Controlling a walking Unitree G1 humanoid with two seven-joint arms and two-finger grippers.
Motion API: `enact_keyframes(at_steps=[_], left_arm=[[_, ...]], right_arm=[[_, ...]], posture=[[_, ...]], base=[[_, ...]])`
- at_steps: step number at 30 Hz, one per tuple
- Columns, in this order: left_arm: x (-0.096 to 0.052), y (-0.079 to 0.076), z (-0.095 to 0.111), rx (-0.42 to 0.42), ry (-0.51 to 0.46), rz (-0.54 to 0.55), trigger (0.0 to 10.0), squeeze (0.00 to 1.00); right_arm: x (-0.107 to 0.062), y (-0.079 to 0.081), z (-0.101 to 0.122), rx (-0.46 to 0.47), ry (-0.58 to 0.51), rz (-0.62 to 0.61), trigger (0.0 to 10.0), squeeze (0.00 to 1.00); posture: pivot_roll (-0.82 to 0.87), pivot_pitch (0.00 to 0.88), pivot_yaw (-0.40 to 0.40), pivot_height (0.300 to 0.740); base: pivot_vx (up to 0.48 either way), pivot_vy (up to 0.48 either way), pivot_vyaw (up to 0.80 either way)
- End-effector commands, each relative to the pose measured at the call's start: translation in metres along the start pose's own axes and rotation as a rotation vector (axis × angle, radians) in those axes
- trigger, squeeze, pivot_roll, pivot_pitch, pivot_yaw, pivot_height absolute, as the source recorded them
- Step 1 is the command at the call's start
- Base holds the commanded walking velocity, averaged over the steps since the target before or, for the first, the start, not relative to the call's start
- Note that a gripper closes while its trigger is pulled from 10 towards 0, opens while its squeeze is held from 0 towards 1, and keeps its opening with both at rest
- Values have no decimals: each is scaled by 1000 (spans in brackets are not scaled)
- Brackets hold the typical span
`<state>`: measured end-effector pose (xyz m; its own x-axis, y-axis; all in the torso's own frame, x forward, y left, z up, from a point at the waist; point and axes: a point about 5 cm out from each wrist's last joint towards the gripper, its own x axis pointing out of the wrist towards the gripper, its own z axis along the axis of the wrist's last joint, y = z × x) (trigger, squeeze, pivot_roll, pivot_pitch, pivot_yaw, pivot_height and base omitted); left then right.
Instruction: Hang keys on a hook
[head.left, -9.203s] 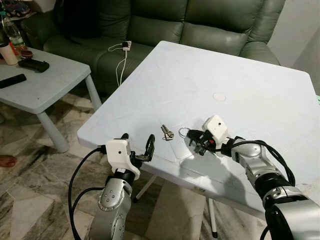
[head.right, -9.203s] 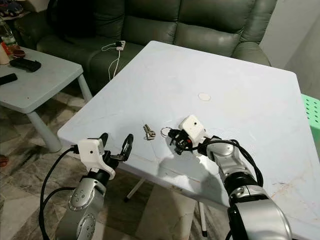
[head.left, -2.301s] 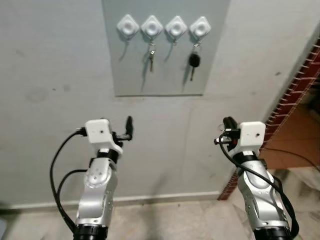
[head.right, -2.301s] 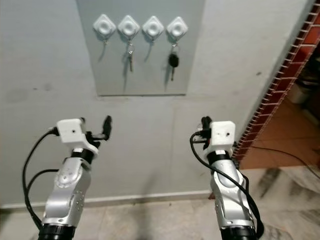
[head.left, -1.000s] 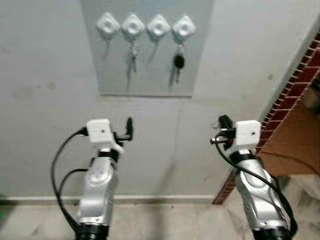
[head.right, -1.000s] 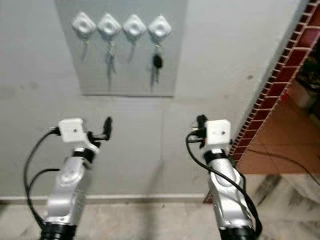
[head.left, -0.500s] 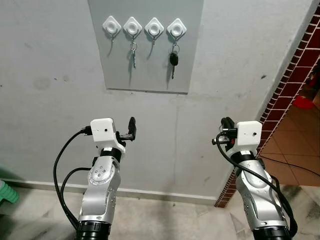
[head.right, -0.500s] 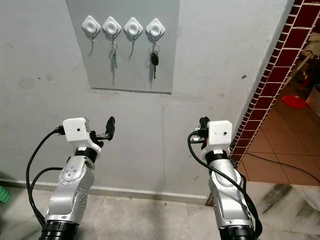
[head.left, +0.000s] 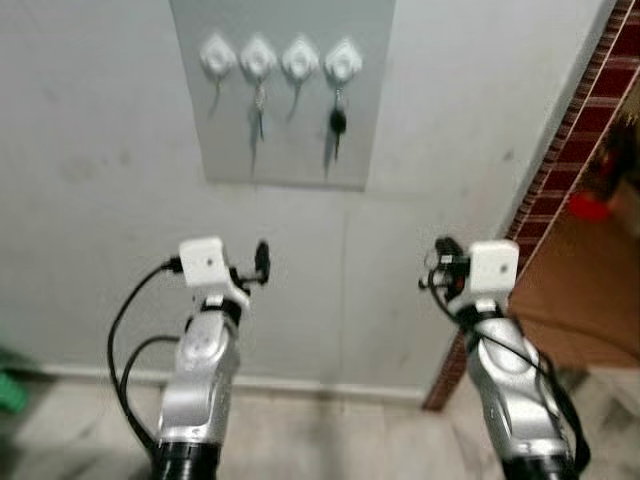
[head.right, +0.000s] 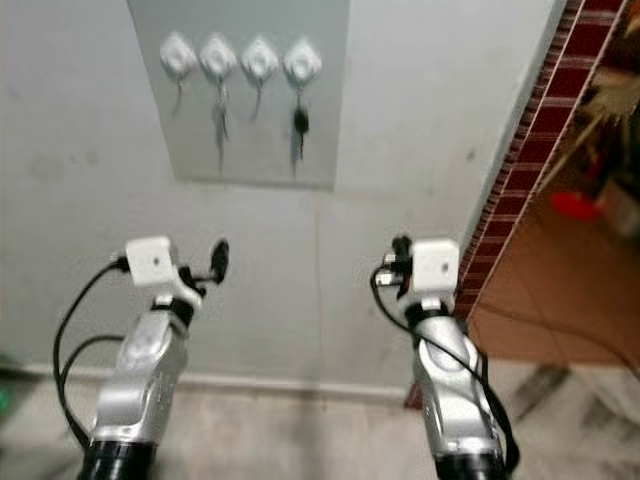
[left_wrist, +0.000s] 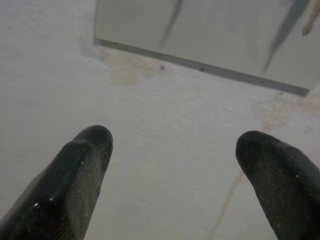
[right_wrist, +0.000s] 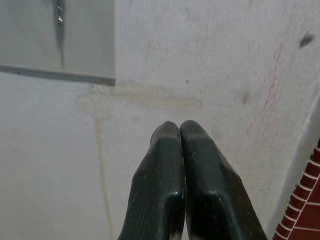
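Evidently the hanging remains undone: the right end effector (head.left: 440, 270), its rubbery black fingers (right_wrist: 182, 185) pressed together, is raised well below the grey panel (head.left: 282, 150); whether keys sit between them cannot be told. Four white diamond-shaped hooks (head.left: 280, 58) line the panel's top edge; the second bears metal keys (head.left: 259, 102), the fourth a black-headed key (head.left: 338, 124). Left end effector (left_wrist: 172, 145) is spread, empty.

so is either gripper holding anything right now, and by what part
The left gripper is open and empty. The right gripper is shut, but nothing shows in its pinch, so whether it holds anything cannot be told.
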<state>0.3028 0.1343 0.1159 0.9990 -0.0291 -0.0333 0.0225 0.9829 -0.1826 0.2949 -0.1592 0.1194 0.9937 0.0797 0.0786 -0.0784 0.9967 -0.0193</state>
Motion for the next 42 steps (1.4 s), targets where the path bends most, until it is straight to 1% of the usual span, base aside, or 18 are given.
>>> enact_keyframes(at_steps=[1, 22, 42], left_arm=[[2, 2, 5, 0, -16, 12, 10000, 0], [1, 2, 6, -17, -14, 28, 10000, 0], [4, -2, 7, -31, -19, 26, 10000, 0]], right_arm=[[2, 2, 6, 1, -20, 4, 10000, 0], [2, 3, 6, 4, -14, 27, 10000, 0], [4, 5, 8, 5, -18, 44, 10000, 0]], posture=[[-3, 5, -32, 740], [-1, 8, -39, 740], [-3, 0, -46, 740]], base=[[0, 0, 0], [0, 0, 0], [285, 0, 0]])
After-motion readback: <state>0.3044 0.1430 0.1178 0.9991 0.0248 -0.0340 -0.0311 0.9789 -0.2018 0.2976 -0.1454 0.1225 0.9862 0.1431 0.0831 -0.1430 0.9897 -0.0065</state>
